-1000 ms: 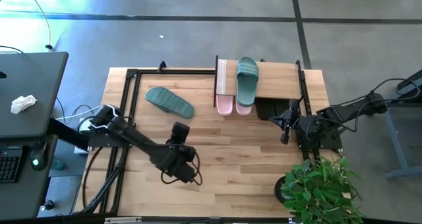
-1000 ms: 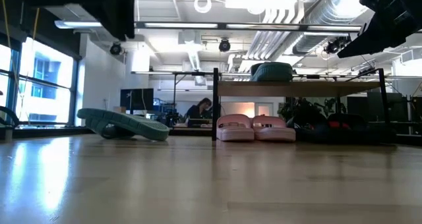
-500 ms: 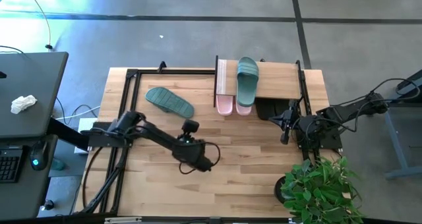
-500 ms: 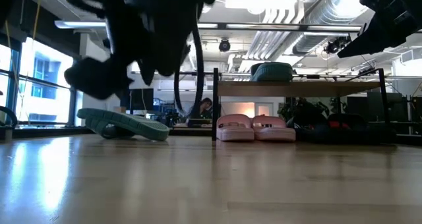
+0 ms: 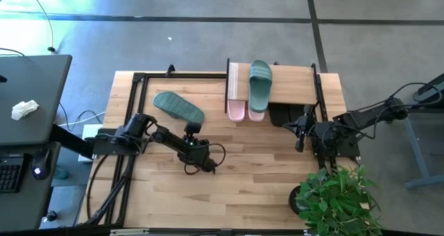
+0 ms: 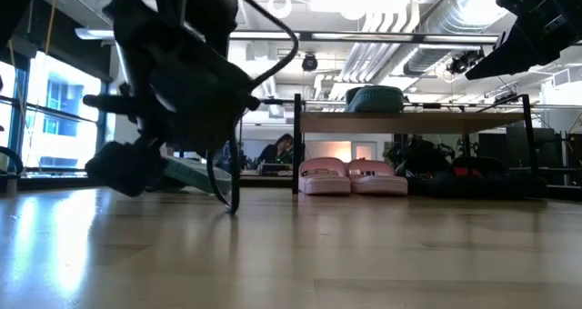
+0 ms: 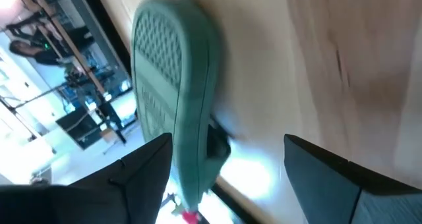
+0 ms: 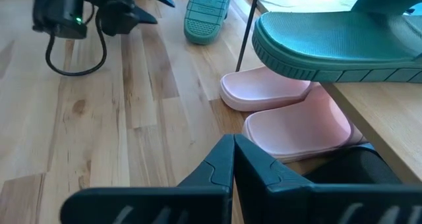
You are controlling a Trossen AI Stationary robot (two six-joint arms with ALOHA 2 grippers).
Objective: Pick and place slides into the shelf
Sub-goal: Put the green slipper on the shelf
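One teal slide (image 5: 178,106) lies sole up on the table's far left part, also in the left wrist view (image 7: 175,99). My left gripper (image 5: 189,132) hangs low just near of it, open, the slide's near end ahead between its fingers (image 7: 224,158), no touch showing. A second teal slide (image 5: 260,83) lies on the shelf's wooden top board (image 5: 295,83). Two pink slides (image 5: 246,111) stand under the board, a black slide (image 8: 353,168) beside them. My right gripper (image 8: 232,151) waits shut, off the table, at the shelf's near right corner (image 5: 300,128).
A bare black metal frame (image 5: 139,90) runs along the table's left and far edges, behind the loose slide. A potted plant (image 5: 333,194) stands at the near right corner. A dark desk (image 5: 35,104) lies left of the table. Bare wood (image 5: 263,173) spreads across the near middle.
My left gripper has dropped from high above the table's near middle to just over the wood. It has also swung toward the far edge and now points at the loose teal slide. The slides have not moved.
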